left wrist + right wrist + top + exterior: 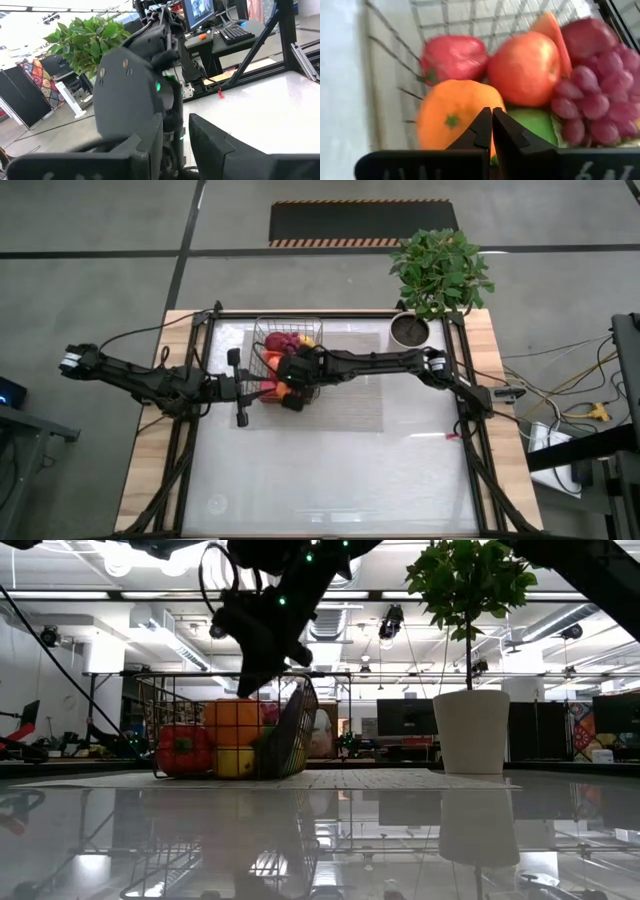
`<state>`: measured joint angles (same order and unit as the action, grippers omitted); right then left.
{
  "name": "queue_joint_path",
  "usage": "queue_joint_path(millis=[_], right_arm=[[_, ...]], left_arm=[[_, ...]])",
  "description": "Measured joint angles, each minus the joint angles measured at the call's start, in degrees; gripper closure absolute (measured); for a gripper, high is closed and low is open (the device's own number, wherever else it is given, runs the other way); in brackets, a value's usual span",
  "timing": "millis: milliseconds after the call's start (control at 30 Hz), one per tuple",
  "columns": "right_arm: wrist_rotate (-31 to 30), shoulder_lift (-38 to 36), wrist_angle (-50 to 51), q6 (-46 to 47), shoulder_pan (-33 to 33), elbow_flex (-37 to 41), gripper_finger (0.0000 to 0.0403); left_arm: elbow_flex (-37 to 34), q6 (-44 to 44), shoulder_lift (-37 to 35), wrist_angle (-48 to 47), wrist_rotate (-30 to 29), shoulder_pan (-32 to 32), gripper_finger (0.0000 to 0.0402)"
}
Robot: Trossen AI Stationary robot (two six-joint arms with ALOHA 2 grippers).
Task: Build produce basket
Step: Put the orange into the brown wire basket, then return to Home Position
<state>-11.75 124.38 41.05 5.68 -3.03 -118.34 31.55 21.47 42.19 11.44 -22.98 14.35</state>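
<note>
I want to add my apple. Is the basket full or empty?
Nearly full. The wire basket holds an orange, peach, red pepper, purple grapes and something green.

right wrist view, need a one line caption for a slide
Right end effector, fingers shut, hovers over the wire basket packed with an orange, peach, red pepper and purple grapes.

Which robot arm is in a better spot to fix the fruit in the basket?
Probably the right. Its tool is shut and empty, right over the orange inside the basket. The left tool waits open outside the basket, high above it.
</note>
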Motion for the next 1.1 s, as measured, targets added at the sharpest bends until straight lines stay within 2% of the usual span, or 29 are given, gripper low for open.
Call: queue_joint_path(millis=[533, 667, 733, 900, 1100], right_arm=[[-0.7, -1.4, 2.0, -1.5, 0.1, -2.1, 0.0394], [-6.6, -4.3, 4.5, -4.1, 2.0, -1.6, 0.0394], [-7.7, -6.2, 5.9, -5.2, 3.7, -0.3, 0.0394], [-7.6, -13.4, 3.6, -6.4, 8.1, 9.0, 0.0394], [-7.5, -27.1, -11.3, -6.5, 12.4, 30.7, 0.0394]], left_arm=[[0.0, 0.0, 0.0, 0.0, 0.0, 0.0, 0.0324], [0.0, -0.1, -0.8, -2.1, 0.0, 0.1, 0.0324], [0.0, -0.1, -2.0, -4.4, 0.0, 0.1, 0.0324], [0.0, -1.8, -5.7, -10.9, 0.1, 0.4, 0.0324], [-1.9, -5.0, -10.0, -17.6, 2.1, 0.5, 0.0324]])
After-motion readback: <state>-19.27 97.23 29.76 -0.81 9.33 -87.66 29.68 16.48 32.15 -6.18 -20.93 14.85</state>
